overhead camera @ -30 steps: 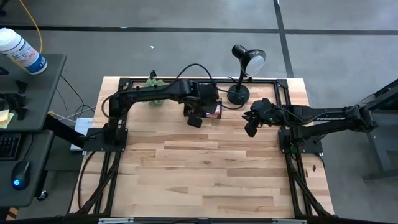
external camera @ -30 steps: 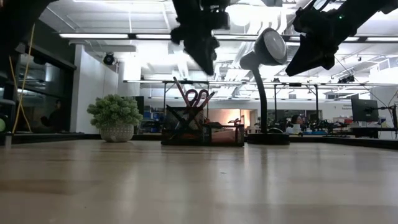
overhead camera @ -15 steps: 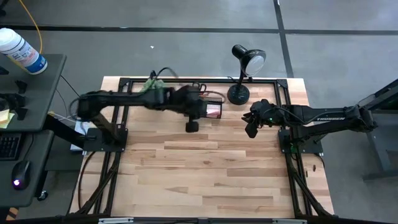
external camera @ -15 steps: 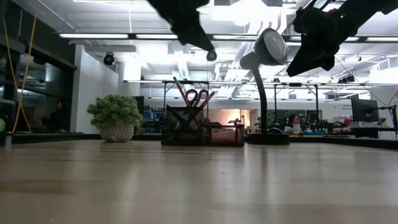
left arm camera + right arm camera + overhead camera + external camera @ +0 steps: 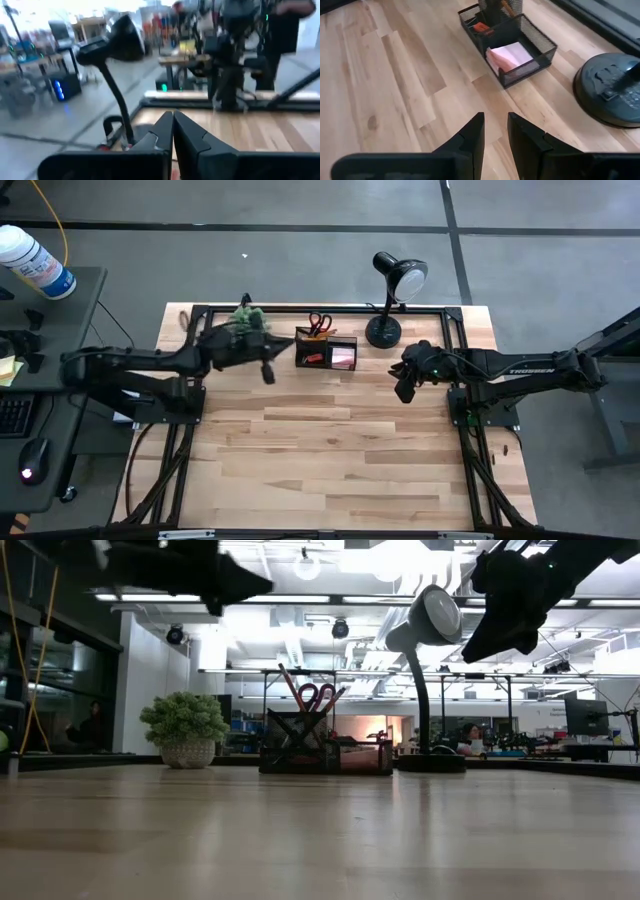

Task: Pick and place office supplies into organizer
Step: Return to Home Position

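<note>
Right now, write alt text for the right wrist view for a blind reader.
A black wire-mesh desk organizer stands on a light wooden table, a pink sticky-note pad lying in its low compartment. The right hand, its dark fingers slightly apart and empty, hangs over bare wood short of it; a round black lamp base sits nearby.

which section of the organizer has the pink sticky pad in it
The low compartment on the side facing the lamp base: the pink sticky pad lies flat there. The taller cup holds the red-handled scissors instead.
</note>
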`<action>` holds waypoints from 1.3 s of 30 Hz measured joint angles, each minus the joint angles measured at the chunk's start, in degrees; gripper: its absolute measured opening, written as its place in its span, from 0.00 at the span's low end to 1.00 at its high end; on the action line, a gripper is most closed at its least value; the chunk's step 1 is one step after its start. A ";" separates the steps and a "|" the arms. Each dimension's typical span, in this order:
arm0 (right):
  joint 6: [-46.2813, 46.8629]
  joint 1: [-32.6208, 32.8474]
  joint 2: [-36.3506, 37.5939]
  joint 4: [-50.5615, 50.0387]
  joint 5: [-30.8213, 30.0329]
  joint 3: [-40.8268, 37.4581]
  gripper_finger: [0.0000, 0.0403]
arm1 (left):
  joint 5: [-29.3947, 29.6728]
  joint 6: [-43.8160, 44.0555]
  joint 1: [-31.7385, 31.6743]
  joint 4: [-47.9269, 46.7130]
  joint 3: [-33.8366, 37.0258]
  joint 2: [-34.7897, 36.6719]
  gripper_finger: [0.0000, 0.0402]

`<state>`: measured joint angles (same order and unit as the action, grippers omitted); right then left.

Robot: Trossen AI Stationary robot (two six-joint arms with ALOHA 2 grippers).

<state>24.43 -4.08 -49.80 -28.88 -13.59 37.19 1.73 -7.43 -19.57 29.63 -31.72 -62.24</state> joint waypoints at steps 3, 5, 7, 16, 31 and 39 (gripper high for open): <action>-0.33 -0.02 -0.09 -0.08 -1.55 0.00 0.19 | -2.85 -0.92 -2.15 6.67 5.67 4.31 0.00; -0.46 -0.02 -0.09 -0.69 -2.61 0.00 0.19 | -4.49 -1.13 -2.83 7.00 7.82 7.04 0.00; 0.05 -0.02 -0.09 -1.00 -2.56 0.00 0.19 | -4.65 -1.15 -3.59 6.73 9.88 9.84 0.00; 10.08 0.00 -0.09 -5.05 -2.40 0.00 0.19 | -4.29 1.35 -5.57 6.54 20.67 27.37 0.00; 13.09 -0.02 -0.09 -3.42 -2.35 0.00 0.19 | -0.63 4.72 -5.56 -10.28 27.82 58.03 0.00; 13.32 -0.04 -0.09 -1.95 -2.33 0.00 0.19 | -1.29 6.99 -4.00 -12.87 28.92 61.92 0.00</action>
<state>37.74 -4.12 -49.89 -30.83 -15.92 37.19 0.45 -0.44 -23.56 16.76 -2.80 -0.32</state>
